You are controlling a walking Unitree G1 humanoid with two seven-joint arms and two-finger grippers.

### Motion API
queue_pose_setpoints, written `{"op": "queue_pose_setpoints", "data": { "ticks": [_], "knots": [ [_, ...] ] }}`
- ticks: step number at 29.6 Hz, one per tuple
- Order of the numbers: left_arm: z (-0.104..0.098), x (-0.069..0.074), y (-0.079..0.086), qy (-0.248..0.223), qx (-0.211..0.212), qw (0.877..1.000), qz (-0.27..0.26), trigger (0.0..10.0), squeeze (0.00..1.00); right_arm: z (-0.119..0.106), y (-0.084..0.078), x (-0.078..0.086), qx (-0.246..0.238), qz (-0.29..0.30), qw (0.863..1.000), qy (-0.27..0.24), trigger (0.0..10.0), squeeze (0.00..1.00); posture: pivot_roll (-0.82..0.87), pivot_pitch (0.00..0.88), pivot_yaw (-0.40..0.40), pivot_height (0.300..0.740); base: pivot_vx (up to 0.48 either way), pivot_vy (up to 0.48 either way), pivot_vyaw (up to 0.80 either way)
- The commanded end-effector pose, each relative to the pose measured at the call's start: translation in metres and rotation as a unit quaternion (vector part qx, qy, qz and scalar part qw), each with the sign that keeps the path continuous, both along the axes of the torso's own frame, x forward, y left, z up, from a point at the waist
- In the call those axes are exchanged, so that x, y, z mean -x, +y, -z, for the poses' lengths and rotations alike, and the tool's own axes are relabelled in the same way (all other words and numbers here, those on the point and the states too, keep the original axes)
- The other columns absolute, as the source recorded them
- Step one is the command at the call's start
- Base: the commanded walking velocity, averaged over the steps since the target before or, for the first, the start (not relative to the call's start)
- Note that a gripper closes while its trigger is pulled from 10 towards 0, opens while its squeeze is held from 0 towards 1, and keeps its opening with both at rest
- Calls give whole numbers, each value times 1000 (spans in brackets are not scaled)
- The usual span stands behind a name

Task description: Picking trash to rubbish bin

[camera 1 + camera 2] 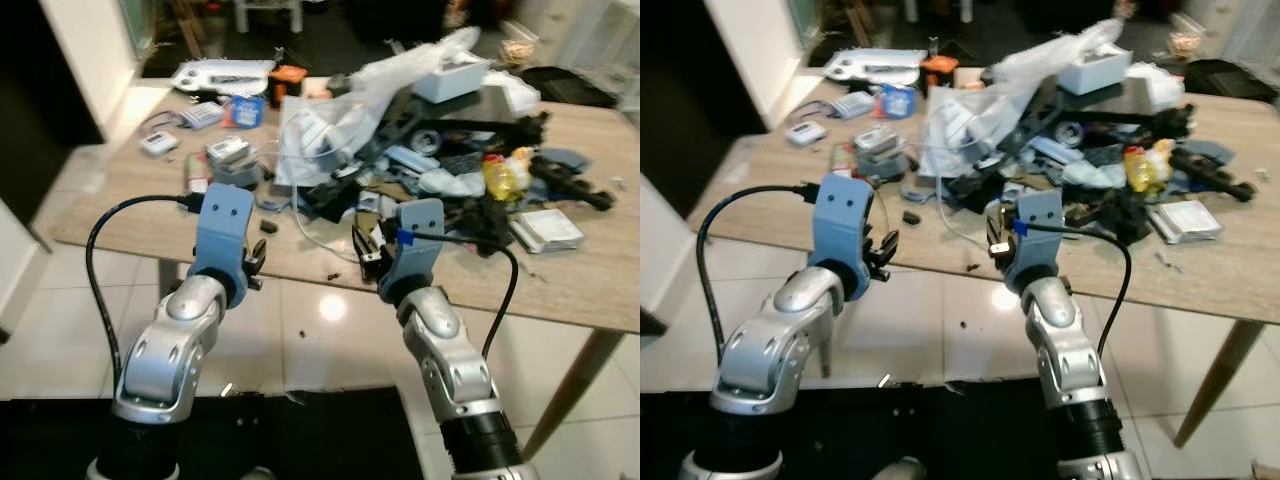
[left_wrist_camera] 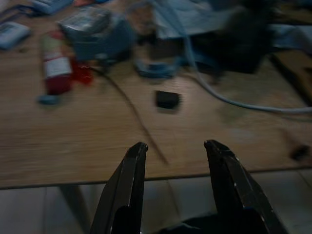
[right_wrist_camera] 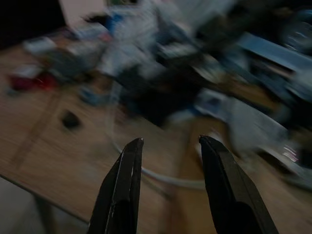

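Both arms are reaching toward a cluttered wooden table (image 1: 120,215). The left gripper (image 2: 174,148), fingers spread and empty, is hovering at the near edge; a small black scrap (image 2: 167,99) is lying straight ahead, nearer it than the open, empty right gripper (image 3: 169,144).

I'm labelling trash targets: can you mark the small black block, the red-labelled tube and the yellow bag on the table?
small black block (image 2: 167,99), left wrist view, its top face.
red-labelled tube (image 2: 55,68), left wrist view, its label.
yellow bag (image 1: 503,178), left eye view, its middle.
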State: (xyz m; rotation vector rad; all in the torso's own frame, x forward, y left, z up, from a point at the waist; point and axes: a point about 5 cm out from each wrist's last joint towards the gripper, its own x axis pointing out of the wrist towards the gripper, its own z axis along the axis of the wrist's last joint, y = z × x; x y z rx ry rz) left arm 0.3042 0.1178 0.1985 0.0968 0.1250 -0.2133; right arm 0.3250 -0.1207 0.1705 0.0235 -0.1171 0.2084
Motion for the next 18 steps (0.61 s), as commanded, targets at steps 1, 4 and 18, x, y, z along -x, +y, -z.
{"op": "queue_pose_setpoints", "data": {
  "ticks": [1,4,18],
  "knots": [
    [4,4,-3,5,-4,1000,8,10000,0,-1,-5,4,-2,10,1000,2,10000,0,110,192,-22,740,0,0,0],
    [6,5,-6,4,-11,1000,21,10000,0,0,-7,9,0,11,1000,7,10000,0,100,214,-20,740,0,0,0],
    [9,5,-22,8,-18,998,54,10000,0,3,-11,25,2,28,999,19,10000,0,61,285,8,740,0,-345,0]
  ]
}}
